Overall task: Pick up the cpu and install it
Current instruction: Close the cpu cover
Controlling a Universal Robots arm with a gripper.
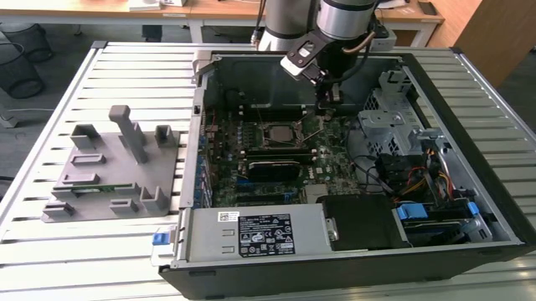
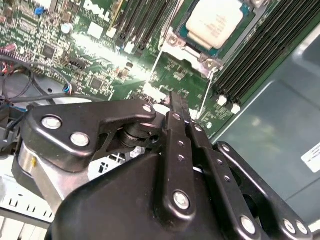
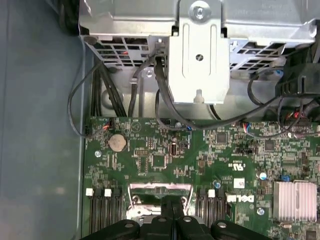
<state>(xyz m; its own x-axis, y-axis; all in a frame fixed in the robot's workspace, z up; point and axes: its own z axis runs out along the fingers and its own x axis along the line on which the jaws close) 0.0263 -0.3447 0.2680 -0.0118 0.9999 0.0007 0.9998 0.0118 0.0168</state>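
Nearest in the exterior view, the open computer case [image 1: 352, 269] was seen lying on the slatted bench [image 1: 84, 251], with the labelled power supply [image 1: 251, 232] set along its near side. On the bench, at the exterior view's left and apart from the case, the grey fixture [image 1: 109, 169] was stood with its posts upright.

Further in, the cpu [image 1: 280, 133] was found already seated in the socket on the motherboard [image 1: 327, 157]. It lay flat with its silver-grey top [image 2: 215, 22] turned upward. No long axis could be made out (the chip is square), and its edges were lined up with the metal frame standing open by it and with the black memory slots [image 2: 250, 55] beside it. Nothing was laid over its top.

Just beyond the cpu, toward the exterior view's right, the gripper [image 1: 329, 103] was held over the board, pointing down. In both wrist views its fingers [image 2: 176, 112] [image 3: 172, 207] were pressed together with nothing held between them. The board was not touched.

To the exterior view's right the metal drive cage [image 1: 393, 119] and a bundle of coloured cables [image 1: 418, 182] were crowded against the case wall. Farthest off, wooden desks [image 1: 218, 9] were seen behind the bench.
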